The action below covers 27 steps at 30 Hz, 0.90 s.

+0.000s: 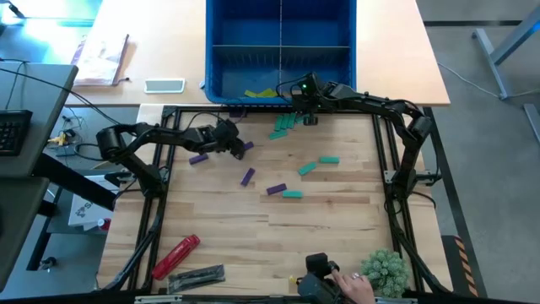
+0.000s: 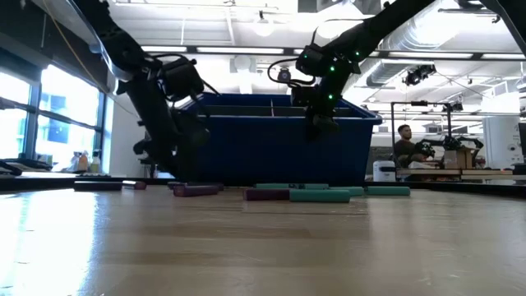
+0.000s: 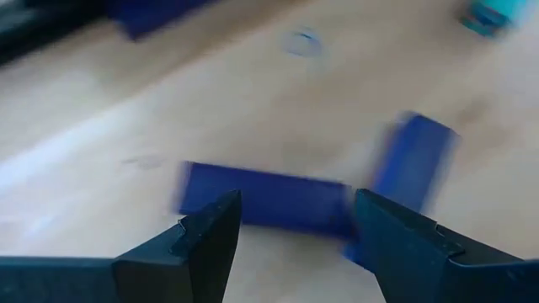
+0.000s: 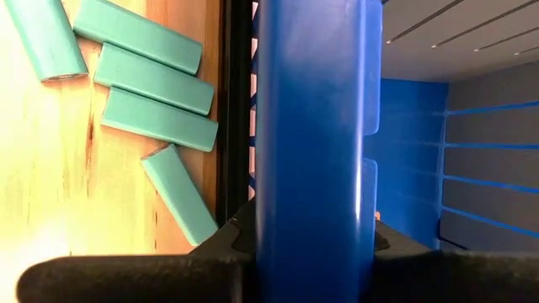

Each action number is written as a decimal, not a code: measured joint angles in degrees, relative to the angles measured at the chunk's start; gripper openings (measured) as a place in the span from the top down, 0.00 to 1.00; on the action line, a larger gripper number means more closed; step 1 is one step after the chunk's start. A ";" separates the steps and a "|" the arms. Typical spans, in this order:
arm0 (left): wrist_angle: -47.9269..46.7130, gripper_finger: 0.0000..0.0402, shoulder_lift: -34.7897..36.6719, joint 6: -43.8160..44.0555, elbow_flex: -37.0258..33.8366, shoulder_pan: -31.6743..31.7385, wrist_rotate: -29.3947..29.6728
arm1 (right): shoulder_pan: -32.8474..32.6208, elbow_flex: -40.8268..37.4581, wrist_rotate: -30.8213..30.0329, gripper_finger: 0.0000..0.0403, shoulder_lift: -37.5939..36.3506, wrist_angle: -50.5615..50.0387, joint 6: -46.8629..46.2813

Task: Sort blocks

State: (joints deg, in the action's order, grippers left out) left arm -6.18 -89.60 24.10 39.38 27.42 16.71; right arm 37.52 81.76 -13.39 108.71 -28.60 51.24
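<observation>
**A:** Wooden tabletop from above: where does everything sit?

**B:** At twelve o'clock is the blue bin, with lime blocks in its near compartment. Loose purple blocks lie toward nine o'clock and loose teal blocks around the centre. A red tool lies at seven o'clock, away from the sorting.

**A:** And the arms?

**B:** The left gripper hangs low among the purple ones. The right gripper is at the bin's near rim, with a teal cluster at its seven o'clock. A person's hand rests at the six o'clock edge, clear of both.

**A:** What about from table height?

**B:** The bin wall fills the background and the blocks lie flat in a row before it. The right gripper hangs above them at rim height, I judge so that it can clear the wall. A person sits far back at three o'clock.

**A:** Left wrist?

**B:** The fingers are spread wide, with one purple bar lying crosswise just ahead of the gap. It is lined up for a pinch but not gripped.

**A:** Right wrist?

**B:** The fingers are clamped on a blue-looking bar that points straight ahead. It is the rim of the blue bin, with teal blocks on the table beside it.
</observation>
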 joint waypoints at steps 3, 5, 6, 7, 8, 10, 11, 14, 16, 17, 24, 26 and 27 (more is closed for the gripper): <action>0.18 0.46 0.20 -2.29 0.04 0.29 -3.54 | 0.00 0.00 0.01 0.85 0.00 0.00 0.00; -0.27 0.46 0.20 -5.03 0.06 0.83 -6.42 | 0.00 0.00 0.02 0.85 0.00 0.00 -0.09; -0.79 0.46 0.20 -5.89 0.06 1.08 -7.95 | 0.00 0.00 0.02 0.85 0.00 0.02 -0.07; -1.43 0.46 0.26 -6.40 0.12 1.30 -9.33 | 0.00 0.00 0.02 0.85 0.00 0.02 -0.07; -2.70 0.46 0.31 -6.71 0.42 1.55 -10.20 | 0.00 0.00 0.02 0.85 0.00 0.02 -0.09; -5.77 0.46 0.35 -7.95 1.40 1.87 -10.79 | 0.00 0.00 0.02 0.85 0.00 0.02 -0.09; -8.03 0.46 0.35 -9.20 2.11 1.94 -11.23 | 0.00 0.00 0.02 0.85 0.00 0.02 -0.09; -12.66 0.46 0.37 -12.06 4.00 1.61 -12.11 | 0.00 0.00 0.02 0.85 0.00 0.04 -0.04; -10.73 0.46 0.37 -14.18 4.62 0.69 -12.20 | 0.00 0.00 0.02 0.85 0.00 0.07 -0.04; -8.63 0.46 0.37 -15.72 4.65 0.26 -12.22 | 0.00 0.00 0.02 0.85 0.00 0.07 -0.02; 2.21 0.46 -3.02 -22.30 5.51 1.77 -16.75 | 0.00 0.00 0.02 0.85 0.00 0.11 -0.12; 2.48 0.46 -5.04 -22.29 6.18 3.26 -17.27 | 0.00 0.00 0.02 0.85 0.00 0.11 -0.15; 2.42 0.46 -6.30 -22.60 6.32 3.76 -17.67 | 0.00 0.00 0.02 0.85 0.00 0.11 -0.15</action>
State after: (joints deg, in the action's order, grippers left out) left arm -3.76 -95.90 1.50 45.70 31.18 -0.96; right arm 37.52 81.76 -13.36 108.71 -28.49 51.09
